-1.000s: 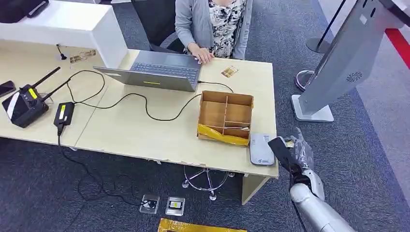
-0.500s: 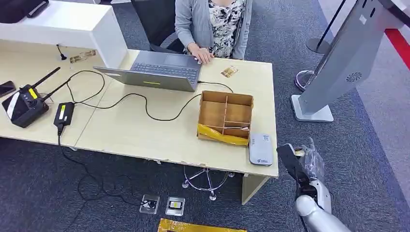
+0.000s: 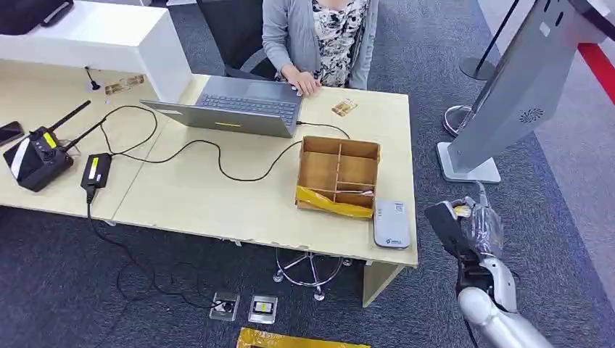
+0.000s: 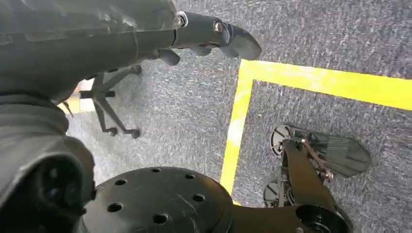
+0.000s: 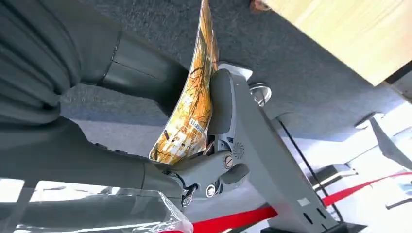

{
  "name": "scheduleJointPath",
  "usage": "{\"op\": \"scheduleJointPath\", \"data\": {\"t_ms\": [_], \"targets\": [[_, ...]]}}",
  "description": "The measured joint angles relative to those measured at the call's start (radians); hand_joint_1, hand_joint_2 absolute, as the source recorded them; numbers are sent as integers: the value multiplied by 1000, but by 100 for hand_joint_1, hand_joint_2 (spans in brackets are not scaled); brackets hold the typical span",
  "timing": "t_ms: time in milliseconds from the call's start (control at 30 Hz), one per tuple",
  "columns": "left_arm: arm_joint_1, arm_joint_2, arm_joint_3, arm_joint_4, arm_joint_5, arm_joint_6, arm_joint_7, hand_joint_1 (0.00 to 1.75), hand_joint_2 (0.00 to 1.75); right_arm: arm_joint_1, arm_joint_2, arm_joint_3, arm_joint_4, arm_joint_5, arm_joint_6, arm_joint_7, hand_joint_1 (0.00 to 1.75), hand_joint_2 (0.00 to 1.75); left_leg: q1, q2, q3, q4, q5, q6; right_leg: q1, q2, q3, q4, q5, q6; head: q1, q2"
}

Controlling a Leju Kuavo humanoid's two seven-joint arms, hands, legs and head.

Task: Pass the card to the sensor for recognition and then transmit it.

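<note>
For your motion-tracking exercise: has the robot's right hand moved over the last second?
Yes. The right hand, gripping the card, has drifted rightward, away from the card reader at the desk's edge.

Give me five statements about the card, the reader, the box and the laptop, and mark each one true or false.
1. The right hand holds a card. True.
2. The card is lying on the grey card reader. False: it is in the hand, off the desk's edge, over the carpet.
3. The card reader sits beside the cardboard box, at the desk's corner. True.
4. The laptop is closed. False: it is open in front of a seated person.
5. The box has no dividers. False: it is split into compartments.
</note>
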Motion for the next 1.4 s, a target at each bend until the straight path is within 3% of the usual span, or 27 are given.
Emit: {"op": "scheduleJointPath", "data": {"t_ms": [400,833,1400], "targets": [[-2,3,-1,0,-14,4,-11,0,0,34,65,9,18,42,54,-76,175,175,0,0,0,0,0,0,0,0,0,0,0,0,0,0],[-4,3,-18,0,-21,-5,-7,0,0,-74,160,47,122,63,102,-95,175,175,0,0,0,0,0,0,0,0,0,0,0,0,0,0],[-3,2,-27,-2,-29,-14,-10,0,0,-143,173,63,297,-18,87,-119,175,175,0,0,0,0,0,0,0,0,0,0,0,0,0,0]]}}
